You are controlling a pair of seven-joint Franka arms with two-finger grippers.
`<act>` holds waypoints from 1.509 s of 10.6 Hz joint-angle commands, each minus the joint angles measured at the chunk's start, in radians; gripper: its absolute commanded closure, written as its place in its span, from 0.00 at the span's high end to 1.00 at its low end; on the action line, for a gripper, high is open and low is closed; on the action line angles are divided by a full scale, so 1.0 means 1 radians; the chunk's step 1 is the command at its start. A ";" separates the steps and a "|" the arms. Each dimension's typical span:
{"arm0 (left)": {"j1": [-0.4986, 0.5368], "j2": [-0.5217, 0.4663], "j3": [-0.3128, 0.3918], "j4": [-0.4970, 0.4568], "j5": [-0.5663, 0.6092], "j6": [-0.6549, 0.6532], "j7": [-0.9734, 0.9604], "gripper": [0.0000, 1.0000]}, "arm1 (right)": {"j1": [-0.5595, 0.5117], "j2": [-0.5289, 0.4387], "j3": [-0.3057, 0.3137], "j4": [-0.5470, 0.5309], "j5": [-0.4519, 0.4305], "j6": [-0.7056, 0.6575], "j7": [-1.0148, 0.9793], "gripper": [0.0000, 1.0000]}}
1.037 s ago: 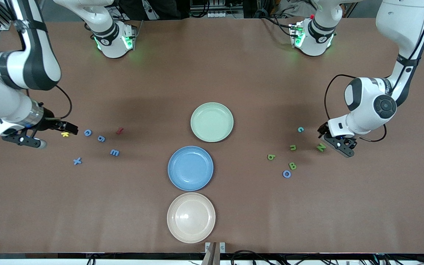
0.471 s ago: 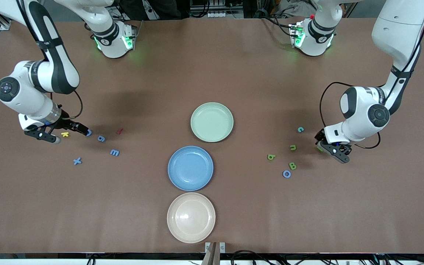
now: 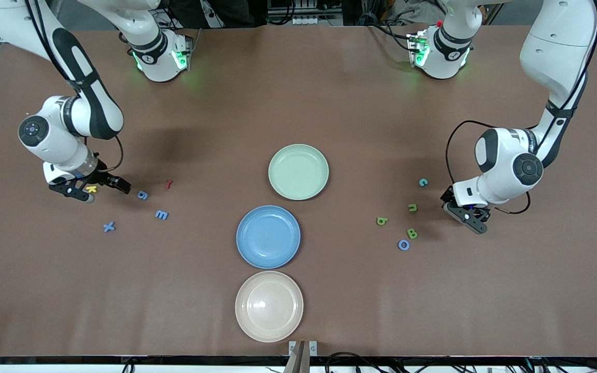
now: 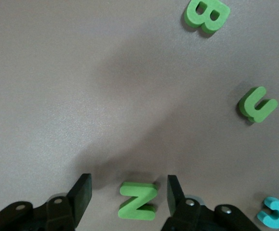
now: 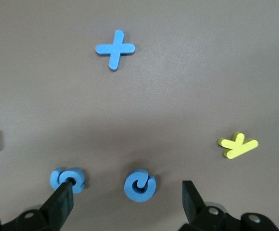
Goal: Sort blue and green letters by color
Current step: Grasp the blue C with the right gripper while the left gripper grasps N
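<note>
Left hand (image 4: 128, 195) sitting low, fingers apart, straddling green N (image 4: 138, 201); right hand (image 5: 125, 202) likewise spread, straddling blue e (image 5: 139, 186).

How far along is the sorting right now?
Nothing sorted: the green plate and blue plate hold nothing. In hand: the left hand is open astride the green N, the right hand open around a blue e. All other letters wait on the table.
</note>
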 commanded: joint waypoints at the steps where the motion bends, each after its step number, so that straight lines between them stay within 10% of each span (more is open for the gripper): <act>1: 0.004 0.010 0.002 0.004 0.008 0.007 0.017 0.70 | -0.024 0.040 0.009 -0.026 -0.008 0.076 0.015 1.00; 5: 0.012 -0.002 0.003 -0.010 0.008 0.001 0.024 0.69 | -0.025 0.072 0.009 -0.043 -0.008 0.116 0.015 0.90; 9: 0.013 -0.024 0.003 -0.033 0.022 -0.005 0.024 0.60 | -0.025 0.068 0.008 -0.060 -0.011 0.116 0.014 0.42; 13: 0.015 -0.024 0.003 -0.030 0.022 -0.005 0.017 0.02 | -0.028 0.072 0.008 -0.057 -0.013 0.115 0.006 0.25; 16: 0.010 -0.039 -0.003 -0.019 0.022 -0.005 0.008 0.00 | -0.032 0.030 0.008 -0.036 -0.014 0.046 0.000 0.08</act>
